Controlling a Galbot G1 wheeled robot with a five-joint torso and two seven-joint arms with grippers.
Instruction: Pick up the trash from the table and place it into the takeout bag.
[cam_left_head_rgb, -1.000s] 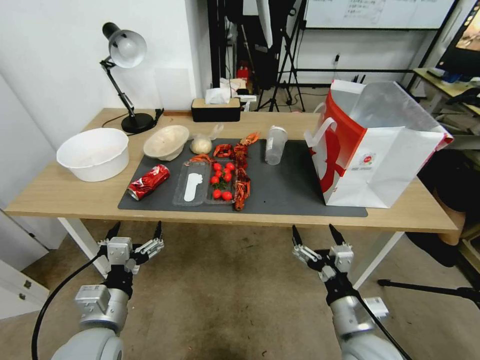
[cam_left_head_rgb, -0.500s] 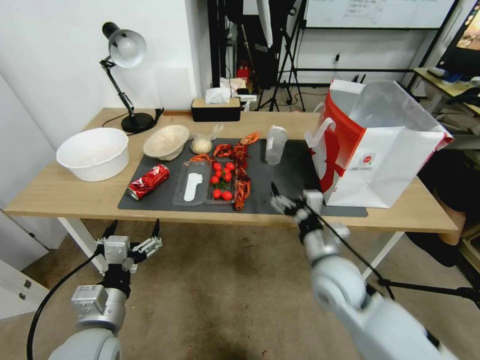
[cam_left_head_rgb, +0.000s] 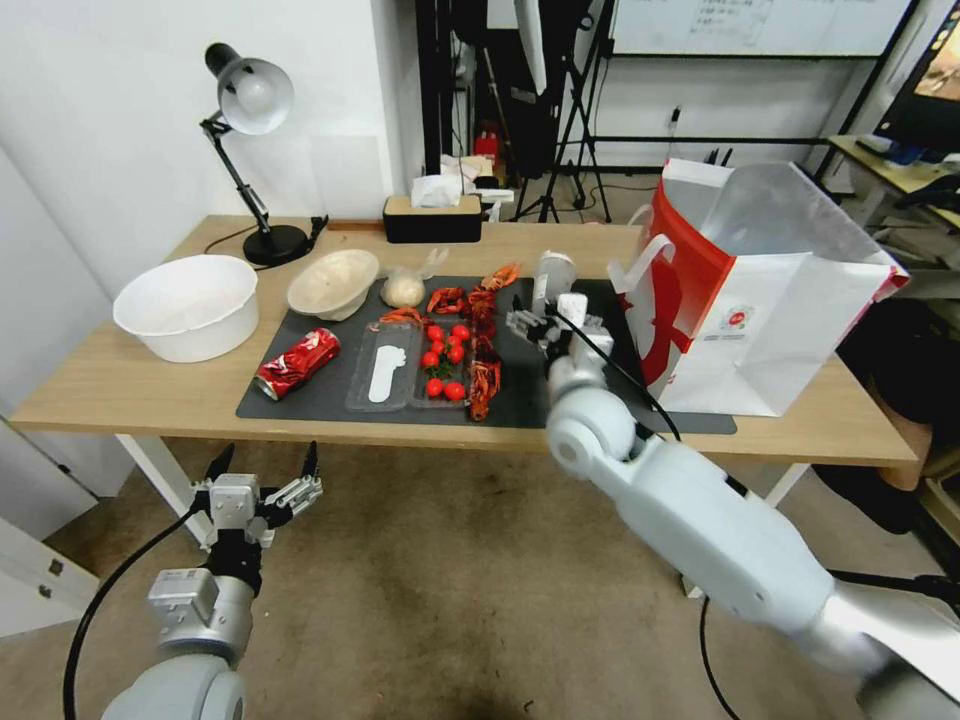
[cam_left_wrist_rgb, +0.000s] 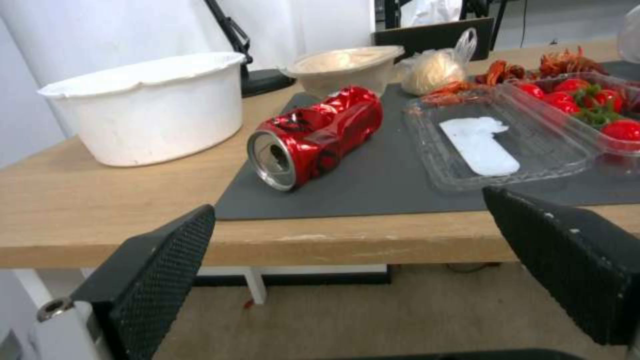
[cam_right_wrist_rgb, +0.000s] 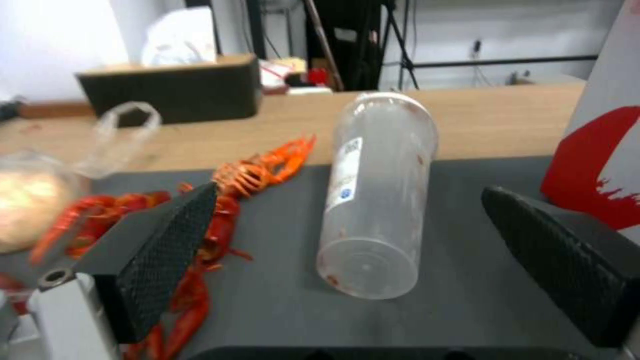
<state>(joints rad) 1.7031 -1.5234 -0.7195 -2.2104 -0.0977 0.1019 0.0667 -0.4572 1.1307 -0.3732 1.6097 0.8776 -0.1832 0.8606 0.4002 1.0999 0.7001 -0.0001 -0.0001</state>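
Reaching over the dark grey mat (cam_left_head_rgb: 580, 380), my right gripper (cam_left_head_rgb: 545, 322) hangs with fingers spread, just short of the clear plastic cup (cam_right_wrist_rgb: 377, 195) standing upright between them; its white label is unreadable. My left gripper (cam_left_head_rgb: 262, 470) waits, fingers apart, in front of the light-wood table (cam_left_head_rgb: 120, 385).

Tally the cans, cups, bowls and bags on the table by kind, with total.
Cans: 1, crushed red can
Cups: 1, clear plastic cup
Bowls: 2, beige bowl, white bowl
Bags: 2, knotted clear bag, takeout bag
Total: 6
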